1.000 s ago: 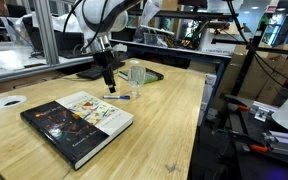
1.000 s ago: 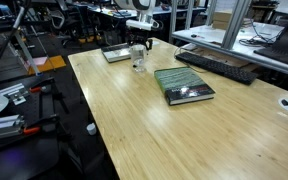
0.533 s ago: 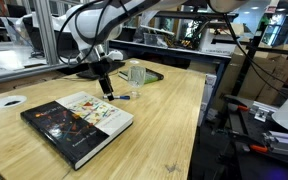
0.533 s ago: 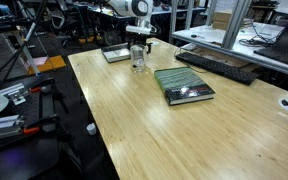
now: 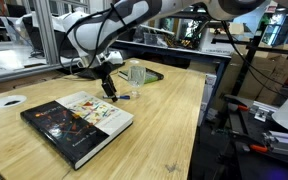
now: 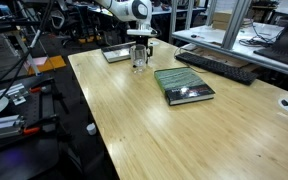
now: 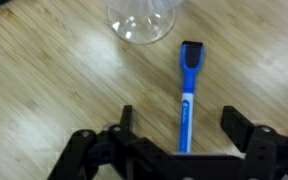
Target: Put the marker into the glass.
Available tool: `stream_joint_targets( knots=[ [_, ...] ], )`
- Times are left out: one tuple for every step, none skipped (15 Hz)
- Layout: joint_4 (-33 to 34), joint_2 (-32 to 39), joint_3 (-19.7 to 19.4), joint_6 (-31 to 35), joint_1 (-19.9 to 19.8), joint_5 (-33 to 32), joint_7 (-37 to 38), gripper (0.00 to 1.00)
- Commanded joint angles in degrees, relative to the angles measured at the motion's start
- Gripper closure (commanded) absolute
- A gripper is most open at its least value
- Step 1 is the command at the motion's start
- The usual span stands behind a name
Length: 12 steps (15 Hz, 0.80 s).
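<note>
The blue marker [image 7: 186, 95] lies flat on the wooden table, its dark cap pointing toward the clear glass [image 7: 141, 18], which stands upright just beyond it. My gripper [image 7: 180, 122] is open and hovers above the marker, one finger on each side of its near end, not touching it. In an exterior view the marker [image 5: 125, 97] lies to the left of the glass [image 5: 136, 72], with my gripper [image 5: 109, 89] just beside it. In an exterior view the glass [image 6: 139, 58] stands below my gripper [image 6: 141, 42]; the marker is too small to make out there.
A colourful book [image 5: 77, 119] lies near the table's front; it also shows in an exterior view [image 6: 184, 85]. A flat dark item [image 5: 151, 75] lies behind the glass. A keyboard [image 6: 216, 64] sits at the table's far side.
The arm has swung and lowered a little toward the marker. The marker, glass and book have not moved.
</note>
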Motion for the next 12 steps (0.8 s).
stream_joint_targets(
  knots=[
    [3.7,1.6,-0.4,-2.7,-0.4,0.3,-0.1,0.42],
    [3.8,1.7,-0.4,-2.9,-0.5,0.4,0.0,0.48],
    [3.9,1.7,-0.3,-3.1,-0.6,0.4,0.0,0.56],
    [4.1,1.7,-0.3,-3.3,-0.6,0.4,0.1,0.62],
    [4.1,1.7,-0.3,-3.4,-0.7,0.4,0.1,0.69],
    [4.2,1.7,-0.3,-3.6,-0.6,0.5,0.2,0.76],
    [4.3,1.7,-0.3,-3.8,-0.6,0.5,0.2,0.83],
    [4.4,1.7,-0.3,-3.9,-0.6,0.5,0.3,0.89],
    [4.4,1.8,-0.3,-4.0,-0.5,0.5,0.3,0.97],
    [4.4,1.8,-0.3,-4.2,-0.5,0.5,0.3,1.00],
    [4.5,1.8,-0.3,-4.3,-0.4,0.6,0.3,1.00],
    [4.5,1.9,-0.3,-4.4,-0.4,0.5,0.3,1.00]
  ],
)
